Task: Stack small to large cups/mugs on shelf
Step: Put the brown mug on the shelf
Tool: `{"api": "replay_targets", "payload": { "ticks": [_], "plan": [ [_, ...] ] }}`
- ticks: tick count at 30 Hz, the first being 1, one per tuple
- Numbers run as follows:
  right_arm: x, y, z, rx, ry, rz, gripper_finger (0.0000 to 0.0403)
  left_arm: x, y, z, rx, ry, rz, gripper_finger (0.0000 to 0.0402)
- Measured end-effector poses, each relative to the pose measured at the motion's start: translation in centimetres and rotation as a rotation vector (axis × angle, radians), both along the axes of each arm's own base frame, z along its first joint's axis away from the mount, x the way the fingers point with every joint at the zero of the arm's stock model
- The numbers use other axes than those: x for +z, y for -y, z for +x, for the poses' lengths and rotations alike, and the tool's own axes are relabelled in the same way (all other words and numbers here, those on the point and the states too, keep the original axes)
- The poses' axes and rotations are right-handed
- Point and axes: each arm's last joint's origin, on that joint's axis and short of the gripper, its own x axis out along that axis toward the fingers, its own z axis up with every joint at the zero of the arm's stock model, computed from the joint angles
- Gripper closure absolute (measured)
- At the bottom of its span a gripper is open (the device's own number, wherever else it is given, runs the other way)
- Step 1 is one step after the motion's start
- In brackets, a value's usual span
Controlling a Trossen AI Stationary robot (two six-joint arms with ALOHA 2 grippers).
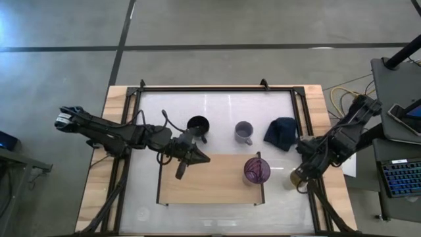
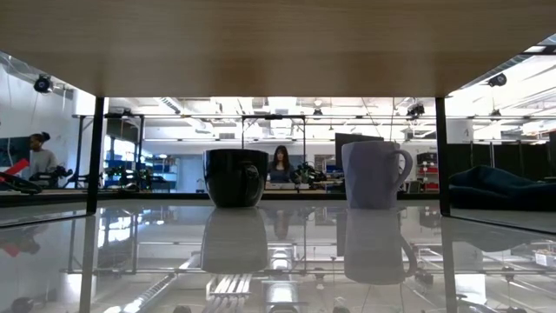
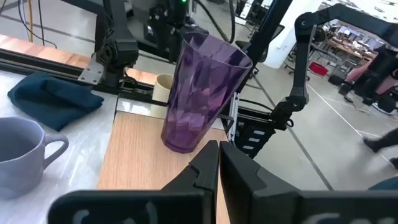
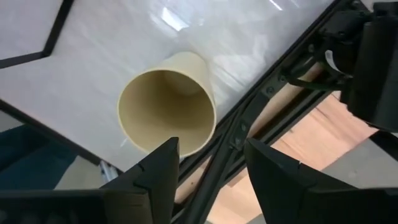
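Observation:
The light-wood shelf stands on the white table on black brackets. The translucent purple cup stands upright on the shelf's right end. Behind the shelf, the black mug and the grey-lavender mug stand on the table. The pale cream-olive cup stands on the table right of the shelf. My left gripper, shut, hovers over the shelf's far left part. My right gripper, open, is above the cream cup. My right gripper comes at the cream cup from above with its fingers open. One finger shows in front of the cup's rim, and the other stands outside the cup. Whether either touches the cup, I cannot tell.
A dark blue cloth lies on the table right of the grey mug. The table's black frame rail runs close beside the cream cup. The shelf's middle is bare wood. People show in the room behind.

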Motion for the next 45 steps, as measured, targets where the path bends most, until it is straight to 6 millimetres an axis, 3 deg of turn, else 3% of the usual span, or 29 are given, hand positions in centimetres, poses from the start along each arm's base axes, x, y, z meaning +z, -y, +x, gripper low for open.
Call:
{"api": "replay_targets", "payload": {
  "ticks": [11,21,29,39,45],
  "plan": [
    [-4.2,-0.6,0.6,0.003,-0.012,-0.012,0.0227,-0.4,0.0,0.0,0.0,-0.012,0.002,0.0402],
    [-5.8,-0.3,0.3,0.012,-0.049,-0.054,0.024,-0.5,-0.1,0.0,0.007,-0.015,0.001,0.0402],
    [-6.2,-0.6,0.6,0.049,-0.018,-0.024,0.0285,-0.5,-0.1,0.0,0.008,-0.015,0.0,0.0402],
    [-6.1,-0.7,0.7,0.079,-0.008,0.007,0.0388,-0.6,-0.1,0.1,0.01,-0.019,0.001,0.0402],
    [-5.8,-1.0,0.8,0.117,-0.007,0.048,0.0393,-0.6,-0.1,0.1,0.01,-0.019,0.001,0.0402]
  ]
}}
